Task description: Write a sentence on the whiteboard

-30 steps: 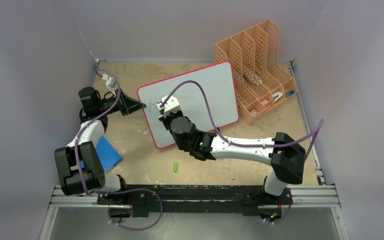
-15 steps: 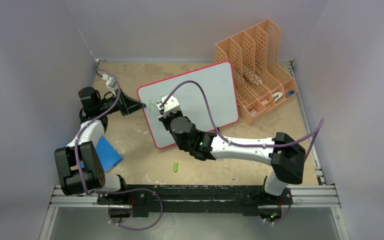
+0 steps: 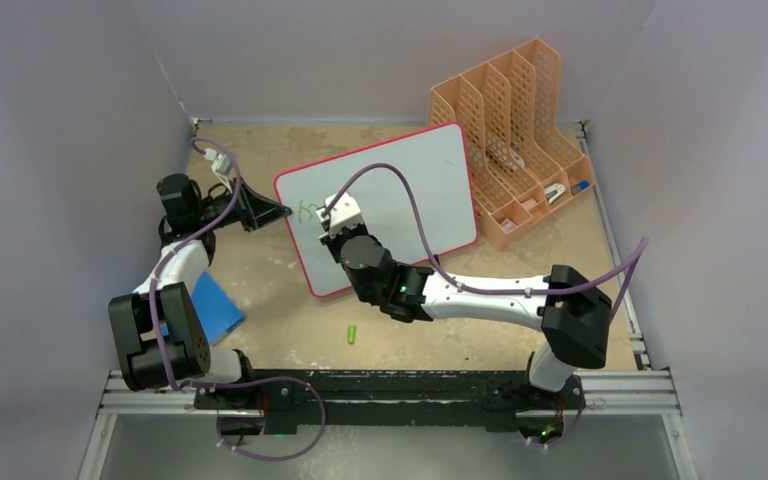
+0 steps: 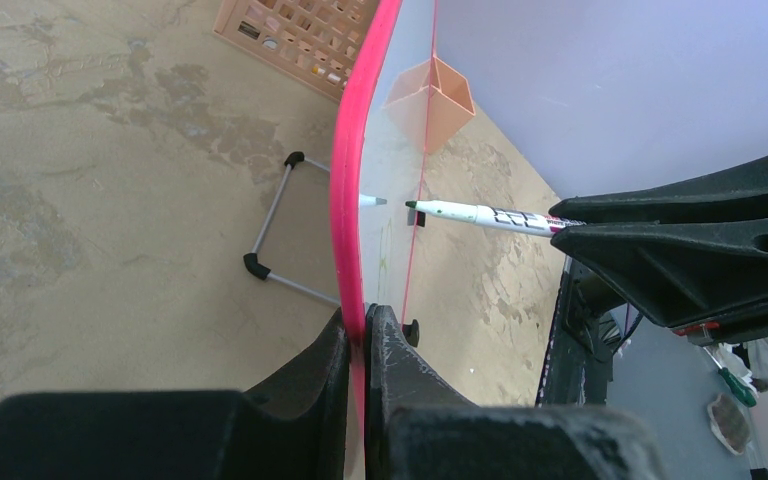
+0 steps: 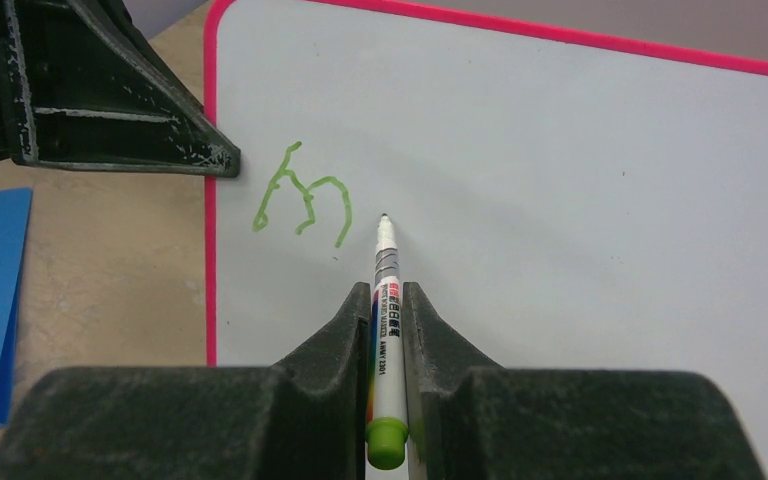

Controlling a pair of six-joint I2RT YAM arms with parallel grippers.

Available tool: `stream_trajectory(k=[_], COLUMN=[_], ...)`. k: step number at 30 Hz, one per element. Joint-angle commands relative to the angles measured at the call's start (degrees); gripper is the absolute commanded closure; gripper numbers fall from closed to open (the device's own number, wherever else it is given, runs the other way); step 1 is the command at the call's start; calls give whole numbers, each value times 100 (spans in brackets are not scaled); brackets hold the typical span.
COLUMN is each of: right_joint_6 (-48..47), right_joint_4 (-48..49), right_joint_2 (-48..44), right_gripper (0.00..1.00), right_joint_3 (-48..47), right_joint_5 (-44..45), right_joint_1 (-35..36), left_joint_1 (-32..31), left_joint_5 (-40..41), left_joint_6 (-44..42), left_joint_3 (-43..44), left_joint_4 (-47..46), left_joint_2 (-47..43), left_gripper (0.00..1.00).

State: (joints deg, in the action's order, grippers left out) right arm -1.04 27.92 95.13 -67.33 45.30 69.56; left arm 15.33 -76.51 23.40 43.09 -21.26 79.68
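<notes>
Near the middle of the table (image 3: 260, 290), the whiteboard (image 3: 410, 190) stands tilted on its wire feet, just beside an orange file rack (image 3: 520, 130). The left gripper (image 4: 365, 322) is clamped on the board's pink left rim. The right gripper (image 5: 388, 292) pinches a green-capped marker (image 5: 384, 265), its tip just right of the sentence (image 5: 310, 205) (only a green "m" so far) and apparently just off the surface.

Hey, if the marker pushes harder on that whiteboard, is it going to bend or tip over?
Probably stiff: the whiteboard edge looks straight. Likely light and apt to tip back on its thin wire stand, though the left fingers clamping its rim should steady it.
</notes>
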Motion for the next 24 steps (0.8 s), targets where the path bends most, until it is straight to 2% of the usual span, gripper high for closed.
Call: stream_trajectory(k=[1, 24], right_joint_6=[62, 68], right_joint_4=[132, 228], right_joint_2=[-241, -59], right_gripper=[100, 100], right_joint_3=[9, -77], right_joint_5=[278, 305], right_joint_1=[-30, -129], left_joint_1=[-91, -101], left_joint_5=[-133, -142], left_joint_6=[-178, -173], left_joint_3=[41, 41], left_joint_4=[-29, -45], left_joint_2=[-119, -115], left_gripper=[100, 100])
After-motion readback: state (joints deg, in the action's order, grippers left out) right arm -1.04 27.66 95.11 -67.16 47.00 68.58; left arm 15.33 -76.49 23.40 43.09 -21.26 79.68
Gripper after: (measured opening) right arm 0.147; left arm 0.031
